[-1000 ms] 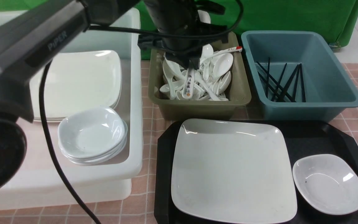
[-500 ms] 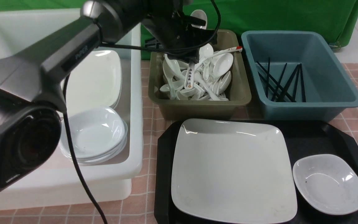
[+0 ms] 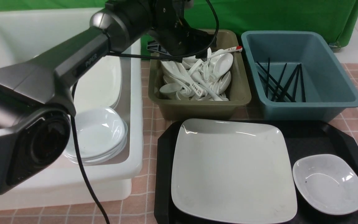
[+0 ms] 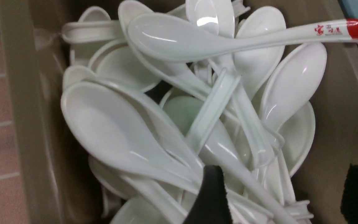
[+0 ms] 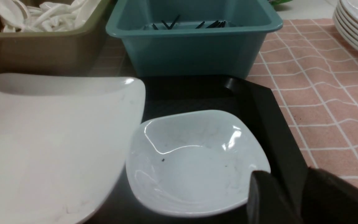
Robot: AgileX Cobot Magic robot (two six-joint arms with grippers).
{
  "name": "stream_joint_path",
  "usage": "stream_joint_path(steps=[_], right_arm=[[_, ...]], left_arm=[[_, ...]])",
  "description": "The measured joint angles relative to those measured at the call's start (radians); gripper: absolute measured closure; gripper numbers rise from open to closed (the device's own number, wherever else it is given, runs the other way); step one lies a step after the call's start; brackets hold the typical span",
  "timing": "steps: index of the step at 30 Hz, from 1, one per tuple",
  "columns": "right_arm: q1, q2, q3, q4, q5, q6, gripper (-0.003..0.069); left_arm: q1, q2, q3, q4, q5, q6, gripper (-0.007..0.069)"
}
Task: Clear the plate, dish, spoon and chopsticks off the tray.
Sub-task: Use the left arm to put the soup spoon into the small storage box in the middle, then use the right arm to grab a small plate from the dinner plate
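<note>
Left end effector hung over olive tub, jaws wide apart, empty. Spoon lay in that tub on the other spoons, at 12 o'clock of plate. Chopsticks lay in blue tub, at 1 o'clock. Plate and dish sat on tray, with the dish just beside the plate at 4 o'clock. Right end effector was near the dish, jaws parted, gripping nothing.
</note>
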Motion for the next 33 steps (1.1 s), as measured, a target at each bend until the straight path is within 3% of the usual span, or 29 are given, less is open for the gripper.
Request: stream_joint_path(steps=[2,6,9,11,20,28,33], right_arm=[[0.0,0.0,0.0,0.0,0.0,0.0,0.0413],[0.0,0.0,0.0,0.0,0.0,0.0,0.0413],[0.0,0.0,0.0,0.0,0.0,0.0,0.0413],[0.0,0.0,0.0,0.0,0.0,0.0,0.0413],[0.0,0.0,0.0,0.0,0.0,0.0,0.0413],[0.0,0.0,0.0,0.0,0.0,0.0,0.0413],[0.0,0.0,0.0,0.0,0.0,0.0,0.0413]], left_arm=[[0.0,-0.005,0.0,0.004,0.04,0.0,0.0139],[0.0,-0.049,0.0,0.031,0.165,0.008,0.0342],[0.0,-0.139,0.0,0.045,0.259,0.066,0.0574],[0.0,-0.195,0.0,0.048,0.303,0.082,0.061],[0.0,-0.449,0.077,0.006,0.374,0.109,0.0623],[0.0,-0.696,0.414,-0.047,0.381,0.109,0.0623],[0.0,-0.952,0.743,-0.046,0.336,0.085,0.0623]])
